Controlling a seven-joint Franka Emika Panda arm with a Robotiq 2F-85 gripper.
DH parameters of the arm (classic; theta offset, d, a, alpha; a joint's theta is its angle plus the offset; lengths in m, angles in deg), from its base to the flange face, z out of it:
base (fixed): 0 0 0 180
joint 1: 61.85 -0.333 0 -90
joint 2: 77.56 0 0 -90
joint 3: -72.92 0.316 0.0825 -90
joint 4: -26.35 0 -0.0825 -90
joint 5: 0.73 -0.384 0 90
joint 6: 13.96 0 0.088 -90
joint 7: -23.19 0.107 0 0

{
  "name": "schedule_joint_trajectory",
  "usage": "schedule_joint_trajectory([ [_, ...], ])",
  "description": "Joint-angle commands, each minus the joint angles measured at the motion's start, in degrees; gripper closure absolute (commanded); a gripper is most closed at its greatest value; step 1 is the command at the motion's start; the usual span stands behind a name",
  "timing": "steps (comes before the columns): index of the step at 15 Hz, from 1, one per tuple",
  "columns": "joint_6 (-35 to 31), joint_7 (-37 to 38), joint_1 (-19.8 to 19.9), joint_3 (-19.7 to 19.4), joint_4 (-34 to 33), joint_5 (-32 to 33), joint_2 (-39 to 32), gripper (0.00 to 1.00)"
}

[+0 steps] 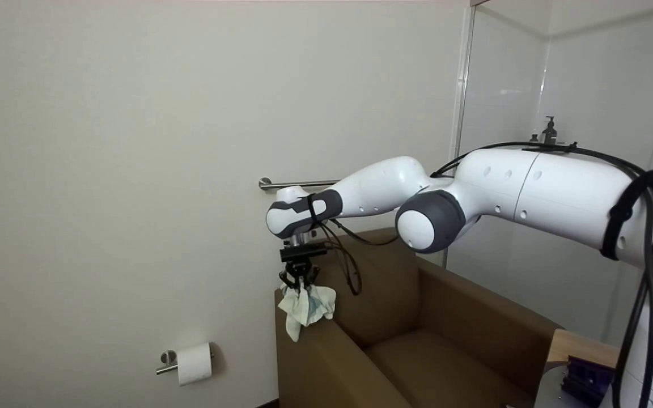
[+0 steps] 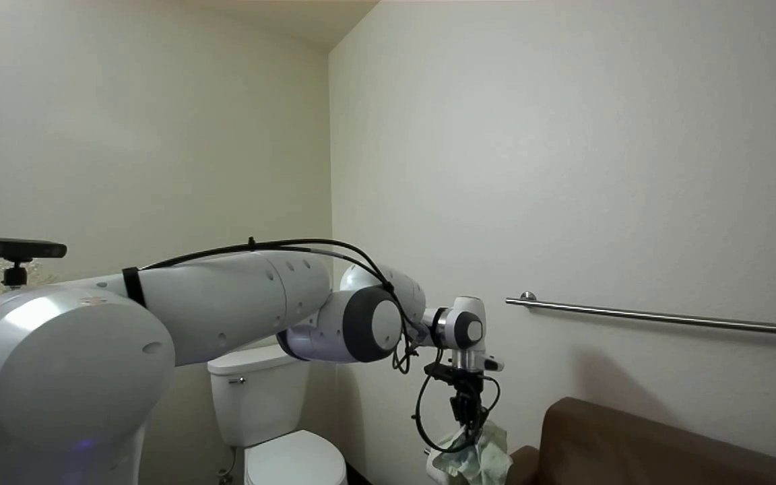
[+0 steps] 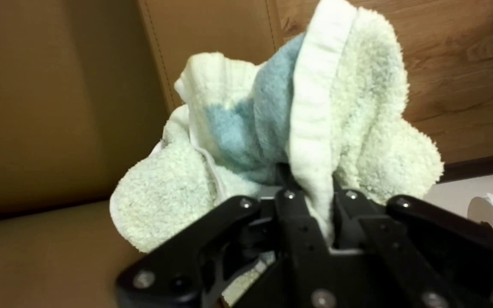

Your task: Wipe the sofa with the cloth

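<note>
The cloth (image 1: 306, 309) is pale green-white with a blue patch and hangs crumpled from my gripper (image 1: 300, 283). The brown sofa (image 1: 343, 362) has the cloth at the back end of one armrest, near the backrest. In the wrist view the fingers (image 3: 315, 192) are shut on a fold of the cloth (image 3: 370, 98). The cloth hangs bunched over the armrest (image 3: 212, 25) there and partly over the floor side. Whether it touches the armrest is hard to tell. In an exterior view the gripper (image 2: 472, 424) and cloth (image 2: 486, 458) show left of the sofa backrest (image 2: 644, 444).
A metal bar (image 1: 304, 184) is fixed on the wall behind the arm. A toilet paper roll (image 1: 194, 364) is on the wall beside the sofa. A toilet (image 2: 294, 461) stands in the corner. A wooden-topped stand (image 1: 581, 348) is by the robot base.
</note>
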Motion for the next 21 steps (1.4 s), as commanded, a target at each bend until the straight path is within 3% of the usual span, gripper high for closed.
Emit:
schedule_joint_trajectory([
  [1,5.0,4.7,-1.0,-1.3,3.7,0.3,3.0,0.91],
  [4,8.3,8.4,-0.9,-0.9,5.1,-0.8,3.9,0.91],
  [11,7.4,21.0,-1.4,-0.8,6.1,-1.6,4.4,0.91],
  [14,7.0,17.9,-1.2,-0.5,5.8,-0.7,4.9,0.91],
  [15,7.2,19.0,-1.2,-0.7,1.0,-0.4,0.9,0.86],
  [21,8.5,19.3,-1.9,-1.4,3.3,0.5,2.3,0.91],
])
